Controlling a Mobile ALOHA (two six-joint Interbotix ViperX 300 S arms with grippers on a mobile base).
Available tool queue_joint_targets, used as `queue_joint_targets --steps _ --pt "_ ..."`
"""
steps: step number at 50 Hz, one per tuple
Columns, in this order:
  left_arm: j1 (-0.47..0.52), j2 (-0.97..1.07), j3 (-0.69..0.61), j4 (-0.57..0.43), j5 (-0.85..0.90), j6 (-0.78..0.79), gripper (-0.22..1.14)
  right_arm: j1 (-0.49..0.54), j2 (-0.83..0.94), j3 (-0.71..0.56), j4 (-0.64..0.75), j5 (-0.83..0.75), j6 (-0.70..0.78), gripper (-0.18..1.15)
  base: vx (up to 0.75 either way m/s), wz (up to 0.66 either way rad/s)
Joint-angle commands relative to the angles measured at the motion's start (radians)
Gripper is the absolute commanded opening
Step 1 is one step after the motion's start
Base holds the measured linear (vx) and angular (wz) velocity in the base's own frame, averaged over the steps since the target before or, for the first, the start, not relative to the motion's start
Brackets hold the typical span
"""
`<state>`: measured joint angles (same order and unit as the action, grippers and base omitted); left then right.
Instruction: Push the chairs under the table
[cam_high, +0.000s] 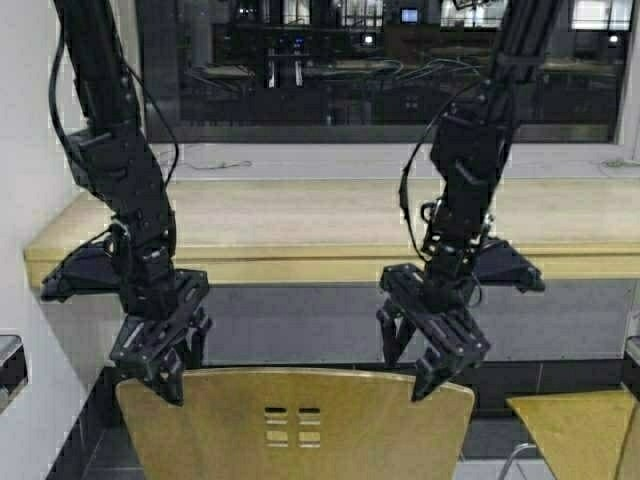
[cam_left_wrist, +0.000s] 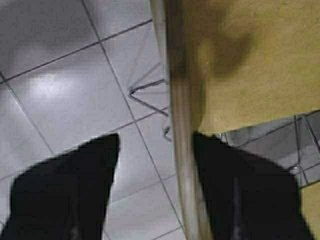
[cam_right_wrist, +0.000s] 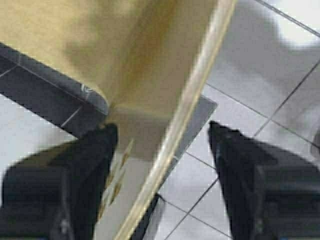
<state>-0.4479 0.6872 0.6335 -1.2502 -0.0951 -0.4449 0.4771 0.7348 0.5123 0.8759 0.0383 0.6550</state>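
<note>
While both open pincers, left pincer (cam_high: 160, 355) and right pincer (cam_high: 432, 350), straddle the chair (cam_high: 295, 425) backrest ungripped, uneven pushing could skew it against the surface (cam_high: 300, 225).

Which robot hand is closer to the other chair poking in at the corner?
Right. The right gripper is at the middle chair's top edge, nearest the corner chair; the left gripper is at the far end.

A dark window (cam_high: 380, 65) above a pale wall (cam_high: 25, 150); grey tiled floor (cam_left_wrist: 60, 90).
</note>
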Motion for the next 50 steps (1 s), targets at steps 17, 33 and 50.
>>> queue_joint_targets --steps 17,33,50 --pt "0.011 0.114 -0.112 0.023 0.048 0.005 0.80 -0.002 0.098 -0.081 0.000 0.017 -0.023 0.90 0.00 0.00" --pt "0.012 0.118 -0.140 0.023 0.066 0.005 0.17 -0.002 0.103 -0.100 -0.002 0.023 -0.038 0.34 0.00 0.00" --pt "0.012 0.109 -0.150 0.023 0.074 0.009 0.04 -0.002 0.110 -0.103 -0.002 0.031 -0.054 0.03 0.05 0.01"
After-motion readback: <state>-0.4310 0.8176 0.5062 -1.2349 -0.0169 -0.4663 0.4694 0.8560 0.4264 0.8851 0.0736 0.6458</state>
